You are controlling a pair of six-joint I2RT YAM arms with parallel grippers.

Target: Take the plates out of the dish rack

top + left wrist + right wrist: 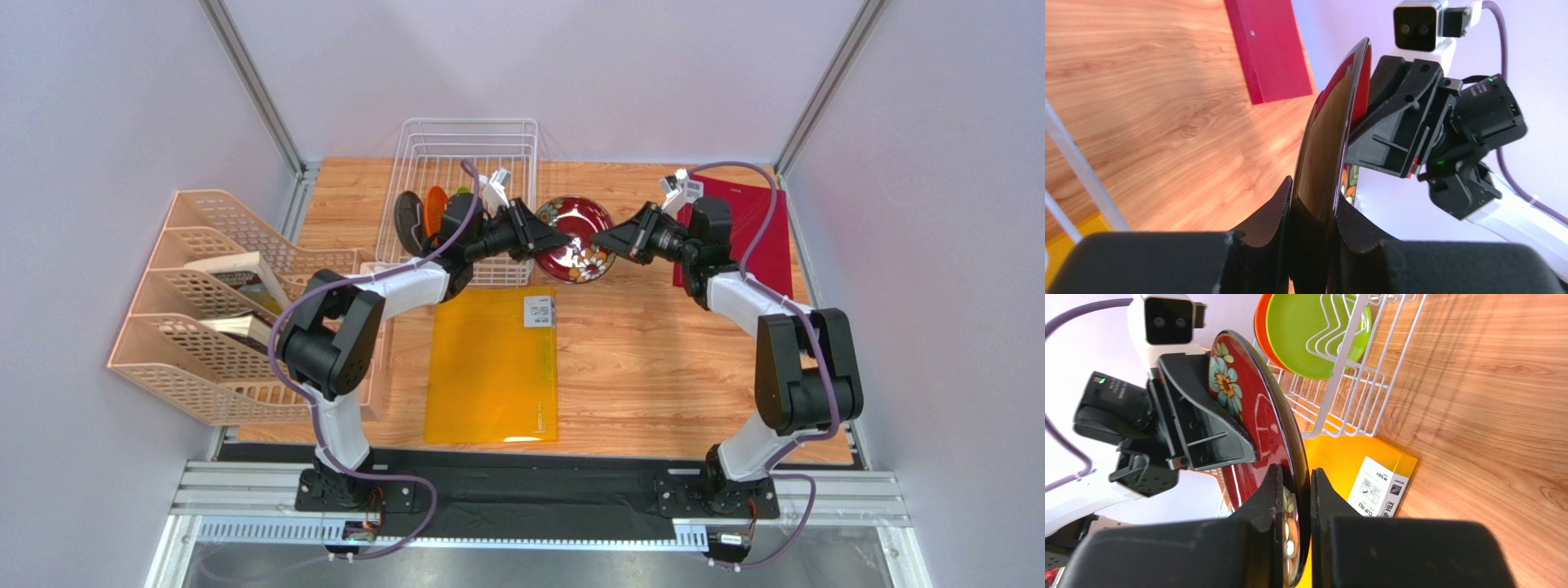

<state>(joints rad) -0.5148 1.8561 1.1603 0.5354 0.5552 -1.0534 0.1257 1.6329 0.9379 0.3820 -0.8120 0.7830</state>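
Observation:
The dark red floral plate (pixel 577 240) is held roughly flat above the table, just right of the white wire dish rack (pixel 466 153). My left gripper (pixel 540 233) is shut on its left rim (pixel 1333 141). My right gripper (pixel 617 239) is shut on the opposite rim (pixel 1260 416). In the left wrist view my left gripper (pixel 1313 208) pinches the rim, and in the right wrist view so does my right gripper (pixel 1295 496). The dark grey plate (pixel 409 221), orange plate (pixel 437 202) and lime green plate (pixel 1309 331) stand in the rack (pixel 1352 386).
A beige slotted file organizer (pixel 209 306) with booklets stands at the left. A yellow clip file (pixel 491 361) lies flat in the middle of the table. A flat red mat (pixel 754 227) lies at the back right, under my right arm.

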